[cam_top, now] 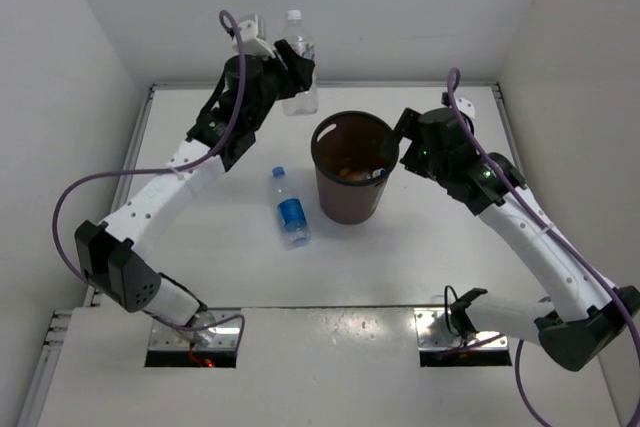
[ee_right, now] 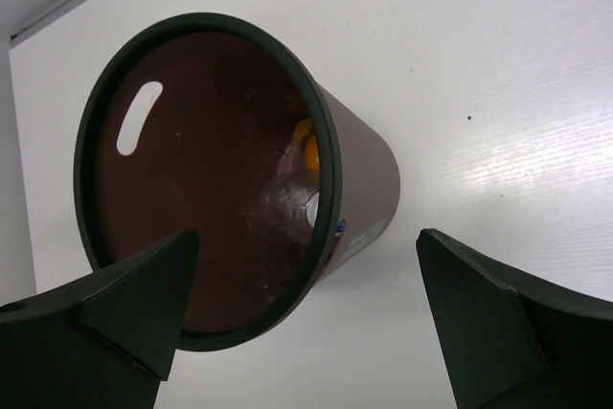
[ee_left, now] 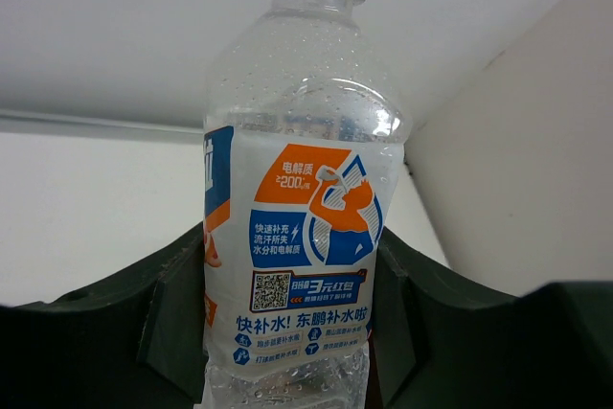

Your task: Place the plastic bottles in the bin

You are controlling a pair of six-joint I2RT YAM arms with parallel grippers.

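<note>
The clear bottle with the white-blue label (cam_top: 299,82) is held upright high above the back of the table. My left gripper (cam_top: 294,59) is shut on its middle; in the left wrist view the fingers (ee_left: 172,313) press both sides of the bottle (ee_left: 302,237). The bottle with the blue label and blue cap (cam_top: 290,209) lies on the table left of the brown bin (cam_top: 350,202). My right gripper (cam_top: 393,147) is open and empty over the bin's right rim (ee_right: 321,155). Inside the bin lie a plain clear bottle (ee_right: 285,206) and an orange one (ee_right: 307,147).
White walls close in the table at the back and on both sides; the back wall (ee_left: 144,35) is just behind the held bottle. The arm bases sit at the near edge.
</note>
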